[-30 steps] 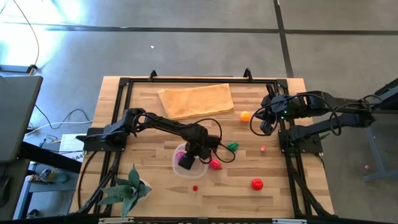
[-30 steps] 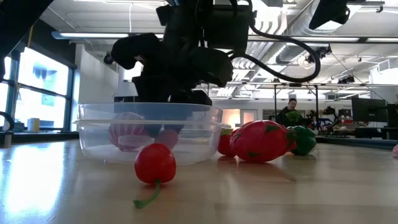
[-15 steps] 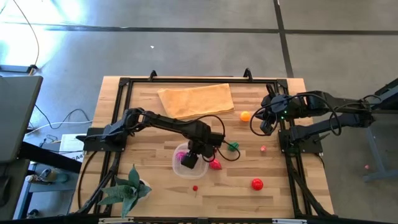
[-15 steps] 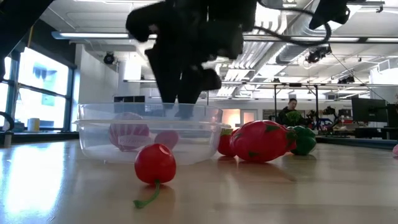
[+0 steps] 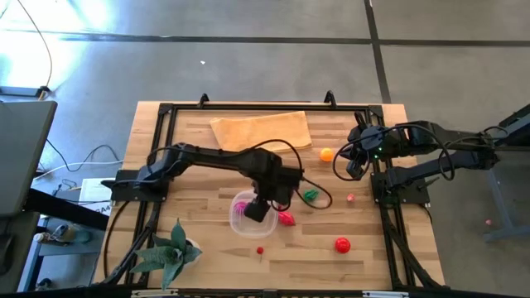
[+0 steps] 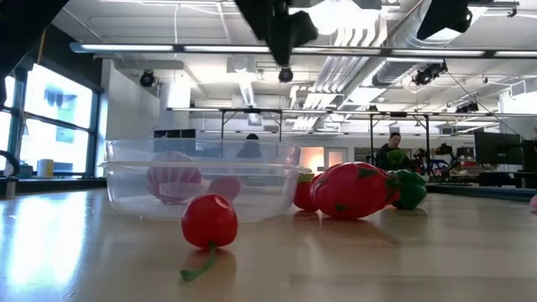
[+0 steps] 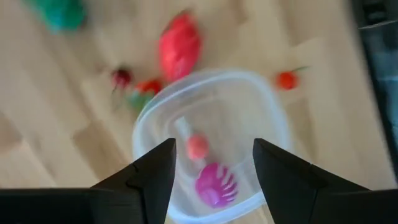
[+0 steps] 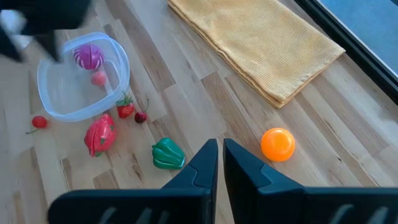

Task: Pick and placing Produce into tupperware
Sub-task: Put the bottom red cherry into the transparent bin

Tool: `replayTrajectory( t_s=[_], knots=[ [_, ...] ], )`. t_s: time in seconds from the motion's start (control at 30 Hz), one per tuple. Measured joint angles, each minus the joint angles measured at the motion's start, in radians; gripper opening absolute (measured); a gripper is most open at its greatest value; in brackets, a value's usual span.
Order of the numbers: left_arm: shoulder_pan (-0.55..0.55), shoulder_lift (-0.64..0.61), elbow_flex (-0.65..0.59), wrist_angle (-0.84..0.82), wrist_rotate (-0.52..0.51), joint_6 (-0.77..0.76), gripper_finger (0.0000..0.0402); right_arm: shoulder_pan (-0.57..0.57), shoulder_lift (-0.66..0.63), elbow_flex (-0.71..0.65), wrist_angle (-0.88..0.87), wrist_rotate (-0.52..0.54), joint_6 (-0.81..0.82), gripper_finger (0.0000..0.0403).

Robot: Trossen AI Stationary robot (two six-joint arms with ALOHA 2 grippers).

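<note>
The clear tupperware [image 5: 234, 217] [image 6: 126, 180] [image 8: 121, 62] stands near the table's middle. A magenta piece [image 7: 214, 183] and a small pink-red piece [image 7: 197, 147] lie on its floor. My left gripper [image 5: 258, 209] [image 7: 211, 162] hangs open above it, holding nothing. Outside, on the wood, lie a red fruit [image 5: 286, 218] [image 6: 352, 190], a green pepper [image 5: 310, 195] [image 8: 166, 154], an orange [image 5: 327, 154] [image 8: 277, 144], a red tomato [image 5: 342, 244], a small red stemmed piece [image 5: 260, 249] [image 6: 209, 221] and a strawberry [image 8: 125, 109]. My right gripper [image 5: 354, 170] [image 8: 217, 158] waits shut by the right edge.
A tan folded cloth [image 5: 261, 132] lies at the far side, and a green spiky plant [image 5: 170, 252] stands at the near left corner. A tiny pink piece [image 5: 350, 199] sits near the right arm's base. A black frame [image 5: 166, 112] rims the table. A person [image 6: 391, 151] shows far behind.
My left gripper has risen straight out of the tupperware, from down between its walls to well above the rim, drifting slightly toward the table's right. The two pieces inside and the tupperware have stayed where they were.
</note>
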Motion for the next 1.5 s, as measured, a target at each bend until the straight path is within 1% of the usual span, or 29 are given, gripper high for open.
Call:
replayTrajectory(
  t_s=[0.07,0.13,0.23,0.3,0.47,0.5,0.6,0.8,0.9,1.0,1.1,1.2,1.5],
  knots=[
    [-0.027,0.000,0.038,-0.001,0.040,0.063,0.0205,0.000,0.000,0.000,0.000,0.000,0.000,0.0018],
    [-0.060,0.000,0.061,0.003,0.069,0.158,0.0205,0.000,0.000,0.000,0.000,0.000,0.000,0.0018],
    [-0.127,0.000,0.069,0.031,0.067,0.330,0.0205,0.000,0.000,0.000,0.000,0.000,0.000,0.0018],
    [-0.179,0.000,0.069,0.053,0.031,0.443,0.0205,0.000,0.000,0.000,0.000,0.000,0.000,0.0018],
    [-0.281,0.000,0.032,0.118,-0.155,0.706,0.0205,0.000,0.000,0.000,0.000,0.000,0.000,0.0018],
    [-0.291,0.000,0.023,0.125,-0.172,0.739,0.0205,0.000,0.000,0.000,0.000,0.000,0.000,0.0018],
    [-0.319,-0.001,-0.027,0.147,-0.178,0.801,0.0205,0.000,0.000,0.000,0.000,0.000,0.000,0.0018],
    [-0.351,0.000,-0.170,0.173,-0.173,0.846,0.0205,0.000,0.000,0.000,0.000,0.000,0.000,0.0018],
    [-0.357,0.001,-0.231,0.235,-0.169,0.863,0.0205,0.000,0.000,0.000,0.000,0.000,0.000,0.0018],
    [-0.354,0.001,-0.271,0.326,-0.163,0.842,0.0205,0.000,0.000,0.000,0.000,0.000,0.000,0.0018],
    [-0.349,0.012,-0.277,0.386,-0.159,0.781,0.0205,0.000,0.000,0.000,0.000,0.000,0.000,0.0018],
    [-0.343,0.041,-0.278,0.357,-0.157,0.728,0.0205,0.000,0.000,0.000,0.000,0.000,0.000,0.0018],
    [-0.337,0.107,-0.279,0.346,-0.151,0.702,0.0205,0.000,-0.001,0.000,0.000,0.000,0.000,0.0018]
  ],
)
